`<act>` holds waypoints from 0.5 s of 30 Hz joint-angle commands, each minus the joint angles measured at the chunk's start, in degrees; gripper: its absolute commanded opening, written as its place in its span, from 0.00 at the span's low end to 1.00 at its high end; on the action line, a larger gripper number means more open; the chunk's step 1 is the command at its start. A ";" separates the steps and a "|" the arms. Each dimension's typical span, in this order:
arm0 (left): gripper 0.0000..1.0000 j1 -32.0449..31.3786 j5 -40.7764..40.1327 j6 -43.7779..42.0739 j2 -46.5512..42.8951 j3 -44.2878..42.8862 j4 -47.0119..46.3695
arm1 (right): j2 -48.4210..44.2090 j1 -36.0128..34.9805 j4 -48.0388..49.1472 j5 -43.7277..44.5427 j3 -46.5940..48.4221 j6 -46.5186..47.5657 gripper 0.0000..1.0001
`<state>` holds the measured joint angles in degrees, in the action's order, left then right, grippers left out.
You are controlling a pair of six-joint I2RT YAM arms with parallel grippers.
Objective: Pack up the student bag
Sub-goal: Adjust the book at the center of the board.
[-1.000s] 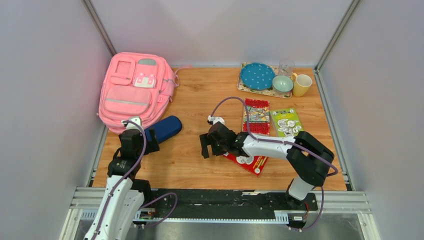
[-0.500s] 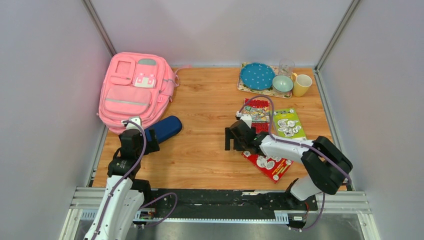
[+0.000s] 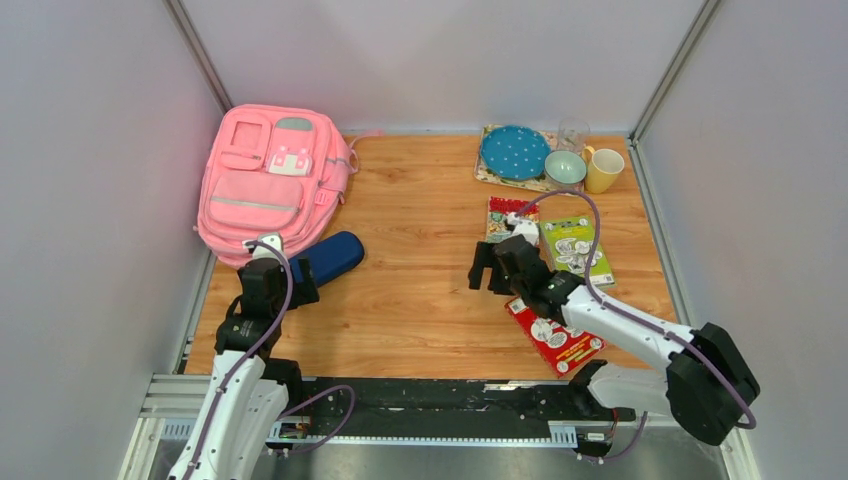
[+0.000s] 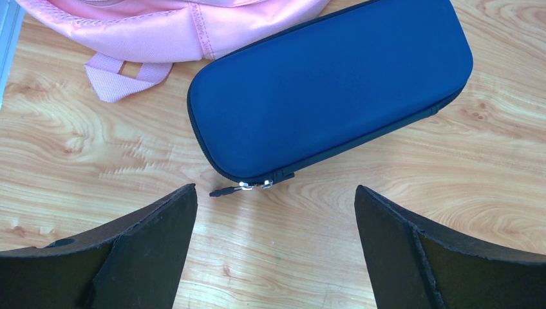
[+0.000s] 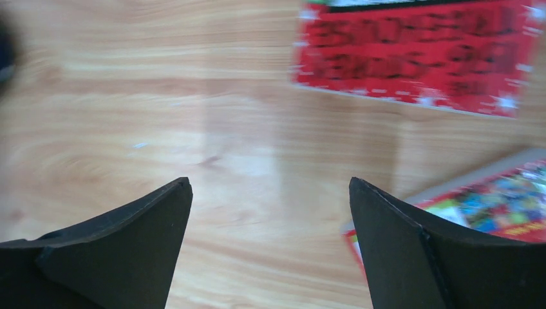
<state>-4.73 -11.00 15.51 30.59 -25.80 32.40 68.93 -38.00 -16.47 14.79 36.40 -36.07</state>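
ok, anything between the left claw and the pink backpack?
Yes: the navy blue oblong zip case lies straight ahead of the open left claw, by the bottom edge of the large pink fabric backpack beyond it.

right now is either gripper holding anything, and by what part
Nothing is held: left gripper open just short of the navy case, right gripper open above the table.

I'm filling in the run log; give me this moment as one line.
left gripper: open, facing navy case beside pink backpack | right gripper: open, empty, above table near red book
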 commanded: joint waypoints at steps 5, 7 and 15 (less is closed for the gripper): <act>0.99 0.25 -1.30 0.14 0.35 -1.00 -0.76 | 8.92 -8.32 7.78 1.55 11.99 -1.03 0.93; 0.99 0.25 -1.82 0.31 0.52 -1.09 -0.32 | 15.96 -8.06 6.37 2.96 15.61 -0.75 0.93; 0.99 0.25 -3.94 0.84 0.08 -0.83 0.29 | 28.54 -2.62 5.66 0.51 21.61 -1.45 0.92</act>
<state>-4.73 -13.30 15.77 31.03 -25.80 32.45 95.59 -43.88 -10.68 14.85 56.77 -36.73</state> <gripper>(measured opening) 0.990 0.927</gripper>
